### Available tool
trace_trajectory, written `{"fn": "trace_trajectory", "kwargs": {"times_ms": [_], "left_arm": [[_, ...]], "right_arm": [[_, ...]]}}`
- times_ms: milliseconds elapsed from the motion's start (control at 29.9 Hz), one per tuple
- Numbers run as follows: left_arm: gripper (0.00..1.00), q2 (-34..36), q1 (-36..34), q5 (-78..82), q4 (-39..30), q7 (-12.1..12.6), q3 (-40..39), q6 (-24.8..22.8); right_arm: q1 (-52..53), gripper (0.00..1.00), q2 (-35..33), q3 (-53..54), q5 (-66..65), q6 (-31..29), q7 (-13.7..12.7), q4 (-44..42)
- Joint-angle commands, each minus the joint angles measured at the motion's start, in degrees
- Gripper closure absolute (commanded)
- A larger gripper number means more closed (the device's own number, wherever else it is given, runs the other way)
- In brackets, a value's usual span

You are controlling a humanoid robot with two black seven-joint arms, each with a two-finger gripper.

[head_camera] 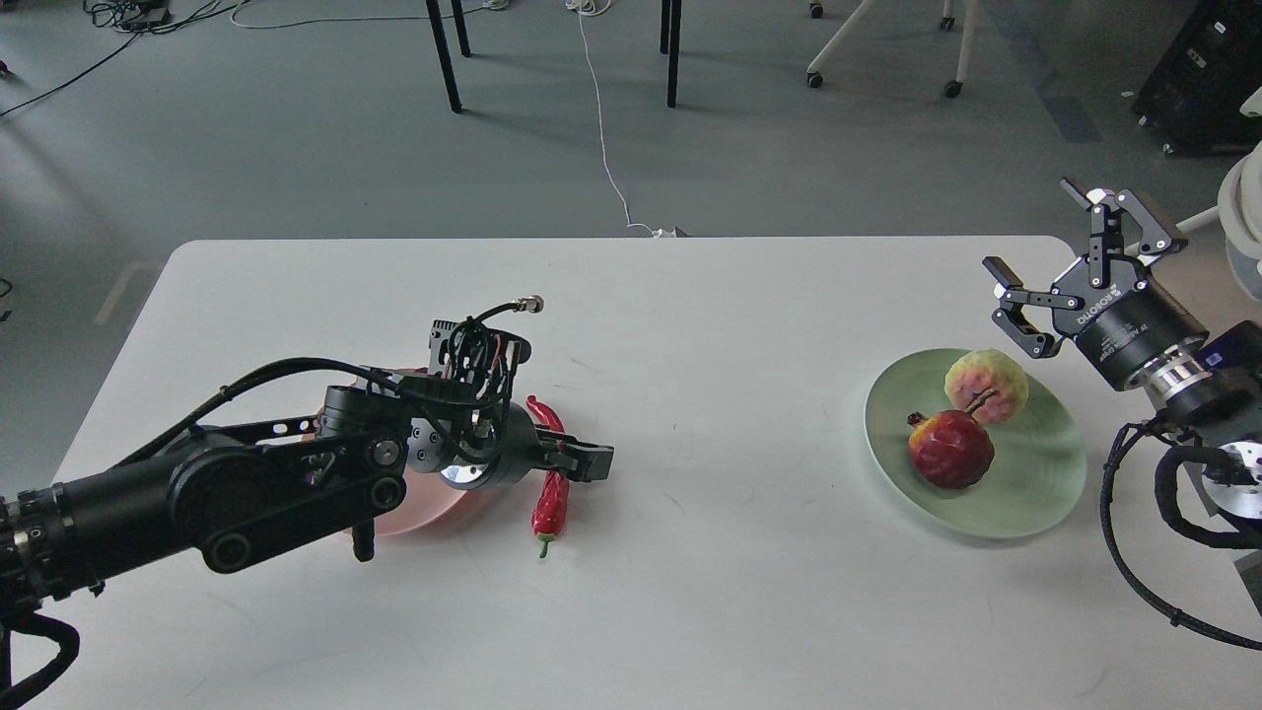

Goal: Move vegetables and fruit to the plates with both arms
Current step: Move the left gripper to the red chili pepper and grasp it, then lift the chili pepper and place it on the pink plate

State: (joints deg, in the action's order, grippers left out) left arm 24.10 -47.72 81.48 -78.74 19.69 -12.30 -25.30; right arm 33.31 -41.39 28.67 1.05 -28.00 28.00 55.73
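Note:
The red chili pepper (548,498) lies on the white table just right of the pale pink plate (414,511). My left gripper (590,461) is low across the chili's middle, fingers pointing right; I cannot tell whether they are open or shut. My left arm covers most of the pink plate. The eggplant is hidden. The pomegranate (951,450) and the bumpy yellow-green fruit (986,385) sit on the mint green plate (1040,483) at the right. My right gripper (1033,229) is open and empty, raised behind the green plate.
The white table (739,325) ends at its far edge behind the gripper and at the right beside my right arm. Chair and table legs (672,49) and a white cable (603,138) are on the floor beyond.

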Motion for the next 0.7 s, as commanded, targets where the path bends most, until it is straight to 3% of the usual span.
{"fn": "trace_trajectory", "kwargs": {"times_ms": [0,334,401,568,668], "left_arm": [[0.17,0.6,0.5,0.0,0.1,0.0,0.0,0.1],[0.21,2.2,1.6,0.2,0.0,0.0,0.0,-0.2],[0.30,2.2,1.7,0.0,-0.2,0.2,0.0,-0.3],[0.66,1.5,1.7,0.0,-0.2,0.4,-0.1,-0.3],[0.73,1.1,1.6,0.0,-0.2,0.4,-0.2,-0.3]], "right_arm": [[0.0,0.02,-0.1,0.0,0.0,0.0,0.0,0.0],[0.0,0.02,0.0,0.1,0.0,0.0,0.0,-0.1],[0.0,0.02,0.0,0.2,0.0,0.0,0.0,-0.2],[0.0,0.02,0.0,0.2,0.0,0.0,0.0,-0.4],[0.0,0.02,0.0,0.2,0.0,0.0,0.0,-0.3]]}}
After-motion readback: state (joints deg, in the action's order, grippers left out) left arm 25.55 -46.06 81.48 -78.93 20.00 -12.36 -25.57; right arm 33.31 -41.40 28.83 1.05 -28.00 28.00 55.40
